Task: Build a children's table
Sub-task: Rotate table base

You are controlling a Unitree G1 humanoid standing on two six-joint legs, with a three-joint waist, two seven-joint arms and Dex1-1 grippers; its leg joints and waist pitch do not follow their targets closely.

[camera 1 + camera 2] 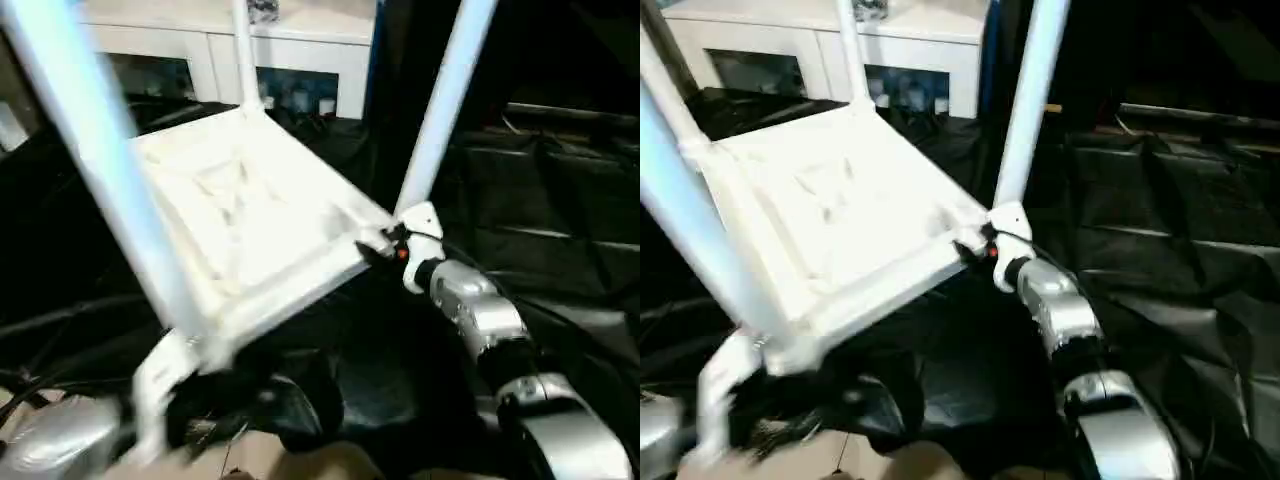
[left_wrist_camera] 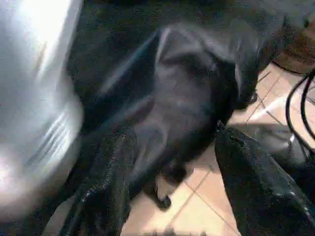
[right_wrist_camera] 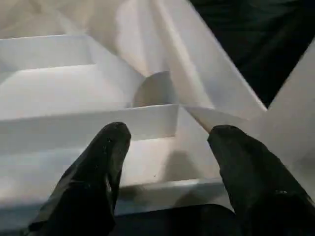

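Tabletop upside down, tilted, ribbed underside up, resting on black cloth. Four legs visible, standing in corner sockets.

Right claw at near corner by one leg, fingers at rim, not clear whether pinching.

Left claw spread, empty, low over floor tiles.

Judgement: assembly nearly finished; left: turn table upright.

Right forearm: silver ribbed cylinder joined by a black collar to a rounded silver elbower segment, with a white wrist block bearing a small orange-red mark. Right pincer: two matte black, blunt, rounded fingers.
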